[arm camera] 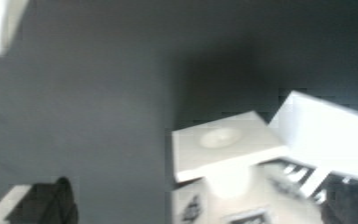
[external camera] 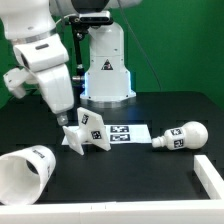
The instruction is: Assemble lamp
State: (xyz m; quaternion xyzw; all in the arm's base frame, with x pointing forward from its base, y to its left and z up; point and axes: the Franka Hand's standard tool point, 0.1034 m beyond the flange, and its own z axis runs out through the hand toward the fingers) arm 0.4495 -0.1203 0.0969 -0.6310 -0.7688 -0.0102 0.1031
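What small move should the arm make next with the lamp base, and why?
Probably ease the gripper down so the base sits flat on the table. The base looks tilted at the gripper, beside the marker board; the bulb and the shade lie apart from it, not yet fitted.

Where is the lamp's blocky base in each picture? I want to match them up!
Exterior view: the base sits low in the middle, on the exterior view's left of the marker board.
Wrist view: the base is big and close, its round hole showing.
Shared landmark: the black table under it.
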